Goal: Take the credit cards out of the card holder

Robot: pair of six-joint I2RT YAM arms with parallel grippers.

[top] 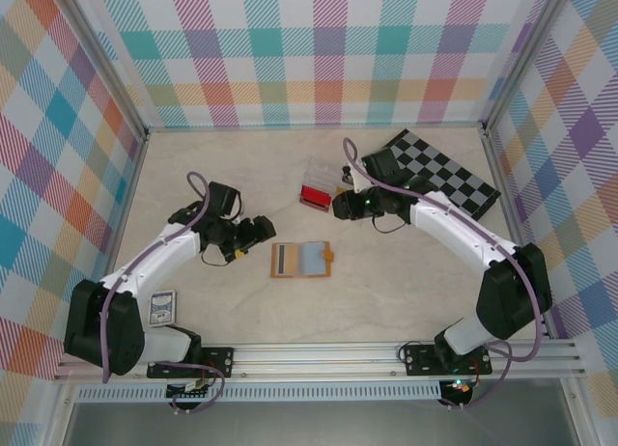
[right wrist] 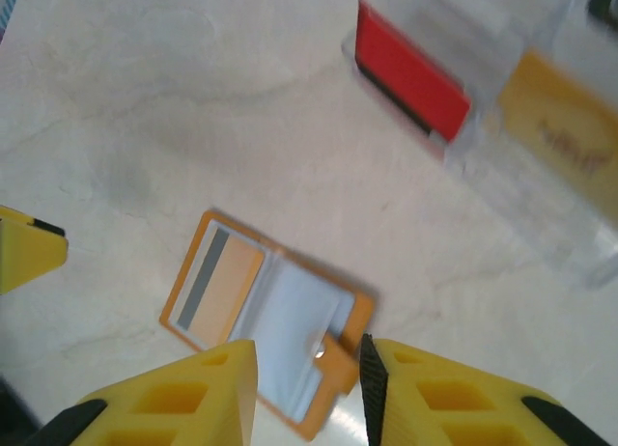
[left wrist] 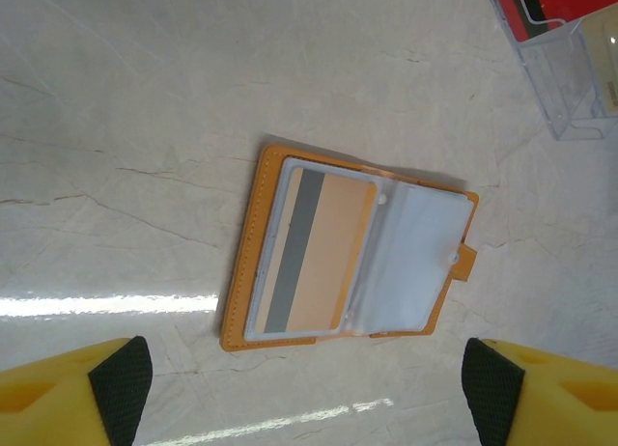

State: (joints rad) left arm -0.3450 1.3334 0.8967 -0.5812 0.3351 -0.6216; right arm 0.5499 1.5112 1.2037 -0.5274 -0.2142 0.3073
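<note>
The holder (top: pixel 301 260) lies open on the table (top: pixel 406 282) between the arms, an orange card (left wrist: pixel 319 253) tucked inside, and with the left gripper (left wrist: pixel 307 393) wide open facing it and the right gripper (right wrist: pixel 309 378) slightly parted, empty, a pull may drag the unpinned holder along.

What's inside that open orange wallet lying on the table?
The card holder lies open. Its left clear sleeve holds an orange-yellow card with a grey stripe. The right sleeve looks empty. Whether other cards sit underneath these sleeves is hidden.
</note>
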